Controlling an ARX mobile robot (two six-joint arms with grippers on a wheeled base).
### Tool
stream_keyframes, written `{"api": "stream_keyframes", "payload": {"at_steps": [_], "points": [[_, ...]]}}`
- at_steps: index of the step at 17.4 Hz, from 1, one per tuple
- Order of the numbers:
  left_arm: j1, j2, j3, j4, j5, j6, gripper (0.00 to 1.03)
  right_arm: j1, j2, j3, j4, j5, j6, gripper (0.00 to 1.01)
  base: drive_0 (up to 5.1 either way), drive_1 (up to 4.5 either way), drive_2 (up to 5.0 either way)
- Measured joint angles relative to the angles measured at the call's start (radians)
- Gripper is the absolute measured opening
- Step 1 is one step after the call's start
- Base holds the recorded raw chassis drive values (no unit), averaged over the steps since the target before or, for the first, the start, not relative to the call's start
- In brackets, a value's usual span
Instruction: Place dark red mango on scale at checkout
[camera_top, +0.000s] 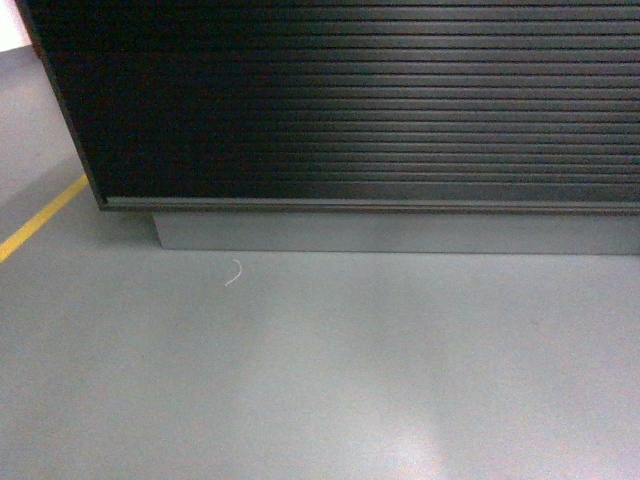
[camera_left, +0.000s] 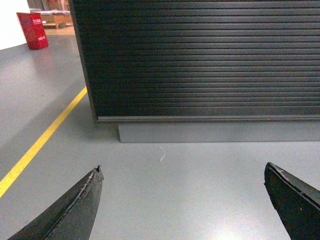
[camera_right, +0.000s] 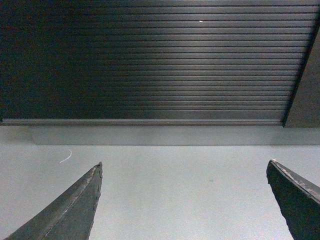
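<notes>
We face the table's (camera_top: 380, 100) ribbed front, low over the floor (camera_top: 320, 380). Left pincer (camera_left: 182, 200) and right pincer (camera_right: 184, 200) both hang spread apart and empty, presumably stowed for driving. We see neither mango nor scale; both lie out of view.

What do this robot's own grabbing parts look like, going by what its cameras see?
Only the fingers show, in the two wrist views. The left gripper has two dark, nearly black fingers that taper to narrow tips, with worn, scuffed edges. The right gripper looks alike: its fingers are dark grey, wedge-shaped and matte. No cables, markings or arm links are visible; the head view shows no arm.
</notes>
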Motion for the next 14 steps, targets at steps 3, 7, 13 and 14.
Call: {"api": "stream_keyframes", "payload": {"at_steps": [3,7,13,14], "points": [[0.0,0.0,0.0,0.001,0.0,0.0,0.98,0.0,0.0,0.0,-0.001,0.0,0.0,0.98,0.0,2.75,-2.7],[0.0,0.0,0.0,0.003,0.0,0.0,0.98,0.0,0.0,0.0,0.001,0.0,0.0,0.98,0.1,2.8,-2.6],[0.0,0.0,0.0,0.001,0.0,0.0,0.98,0.0,0.0,0.0,-0.002,0.0,0.0,0.98,0.2,2.87,-2.5],[0.0,0.0,0.0,0.003,0.0,0.0,0.98,0.0,0.0,0.0,0.002,0.0,0.0,0.98,0.0,2.69,-2.7]]}}
